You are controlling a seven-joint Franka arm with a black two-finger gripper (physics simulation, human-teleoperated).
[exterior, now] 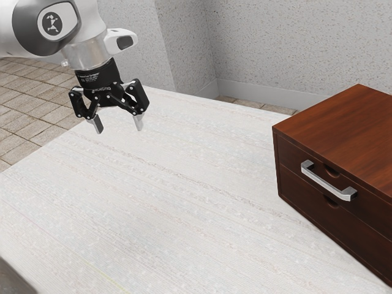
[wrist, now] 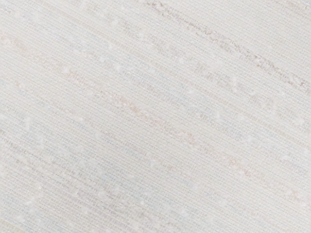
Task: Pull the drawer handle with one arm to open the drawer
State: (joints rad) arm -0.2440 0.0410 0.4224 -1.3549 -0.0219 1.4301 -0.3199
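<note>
Item: drawer handle (exterior: 327, 181), a silver bar on the upper drawer (exterior: 289, 152) of a dark wooden cabinet (exterior: 343, 116). The cabinet stands on the pale table (exterior: 184, 202) at the exterior view's right edge. The drawer front lies flush with the one below, so it is judged unopened. The bar's long axis runs level along the drawer front, from upper left down to lower right in the exterior view. The front faces the lower left of that view. Hand (exterior: 118, 126): hangs above the table at the exterior view's upper left, fingers pointing down, spread wide, holding nothing. The wrist view looks straight down on bare table grain beneath it. Governing relation: the handle lies well apart from the hand, off toward the exterior view's right and lower. The approach therefore probably calls for a long crossing of the table and a turn of the hand, so that the fingers can straddle the bar across its length.
</note>
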